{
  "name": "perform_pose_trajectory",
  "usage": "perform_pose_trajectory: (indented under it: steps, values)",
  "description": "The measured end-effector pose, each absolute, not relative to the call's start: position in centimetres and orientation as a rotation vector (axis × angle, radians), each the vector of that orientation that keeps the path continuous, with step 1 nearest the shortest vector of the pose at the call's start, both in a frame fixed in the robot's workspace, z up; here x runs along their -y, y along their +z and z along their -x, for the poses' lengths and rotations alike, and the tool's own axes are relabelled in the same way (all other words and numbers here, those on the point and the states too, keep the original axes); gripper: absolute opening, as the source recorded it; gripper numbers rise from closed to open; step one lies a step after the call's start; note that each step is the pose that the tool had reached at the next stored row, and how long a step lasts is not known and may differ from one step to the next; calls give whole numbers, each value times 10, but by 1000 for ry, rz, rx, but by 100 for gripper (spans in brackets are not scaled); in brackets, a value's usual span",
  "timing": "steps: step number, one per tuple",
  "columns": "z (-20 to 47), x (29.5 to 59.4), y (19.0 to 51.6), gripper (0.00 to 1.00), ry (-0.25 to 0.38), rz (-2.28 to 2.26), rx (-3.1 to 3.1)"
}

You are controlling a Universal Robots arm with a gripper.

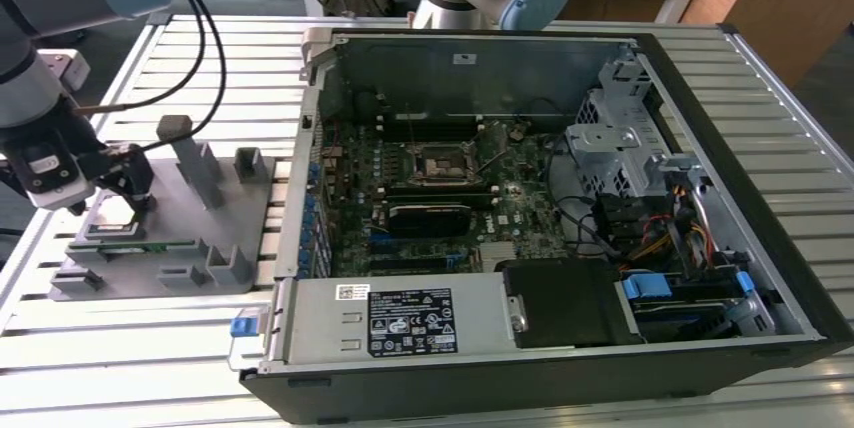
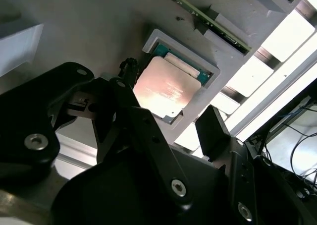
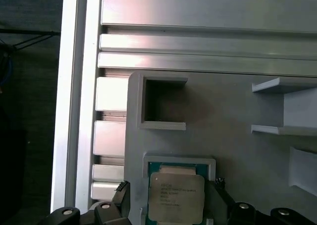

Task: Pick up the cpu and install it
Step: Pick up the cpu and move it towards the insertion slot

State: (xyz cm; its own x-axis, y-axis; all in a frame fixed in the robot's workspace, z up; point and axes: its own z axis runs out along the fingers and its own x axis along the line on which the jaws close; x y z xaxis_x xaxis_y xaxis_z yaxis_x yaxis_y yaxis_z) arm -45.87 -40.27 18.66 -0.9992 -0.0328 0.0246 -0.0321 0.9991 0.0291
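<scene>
The cpu (image 1: 114,211) lies flat in a square recess of the grey fixture (image 1: 200,248) at the exterior view's left, outside the computer case. Both wrist views show its silver top and thin green edge: cpu (image 2: 168,88), cpu (image 3: 176,197). My gripper (image 1: 118,193) hovers just above it, open. One black fingertip (image 2: 129,69) stands on one side of the recess and the other fingertip (image 2: 212,123) on the opposite side; neither touches the chip. The gripper (image 3: 171,185) straddles the cpu the same way in the first wrist view. The motherboard socket (image 1: 441,163) sits inside the case.
The open computer case (image 1: 747,278) fills the exterior view's middle and right. A green memory stick (image 1: 134,245) rests on the fixture beside the cpu. Grey posts (image 1: 194,163) rise from the fixture. Black cables (image 1: 200,38) hang near the arm. Slatted table (image 1: 134,368).
</scene>
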Motion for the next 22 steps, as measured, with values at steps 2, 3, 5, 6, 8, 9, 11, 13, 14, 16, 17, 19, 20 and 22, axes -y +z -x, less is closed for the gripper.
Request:
perform_pose_trajectory:
  steps: [2,3,5,6,8,9,11,13,14,16,17,19,20,22]
  values:
    - [459,403,186,73,-42,-51,3116]
    - [458,403,186,73,-40,-51,3116]
    - [459,403,185,73,-34,-50,3116]
    - [458,403,185,73,-28,-49,3116]
    - [458,403,184,73,-11,-45,3116]
    - [458,403,184,73,-8,-43,3116]
    - [457,403,184,73,-7,-31,3116]
    - [457,403,183,73,-7,-1,3116]
    - [457,403,183,73,-6,10,3116]
    - [456,403,183,73,0,20,3116]
    - [455,403,183,73,5,22,3116]
    - [454,402,183,73,14,23,3116]
    - [454,402,183,73,16,23,3116]
    - [454,401,183,73,17,23,3116]
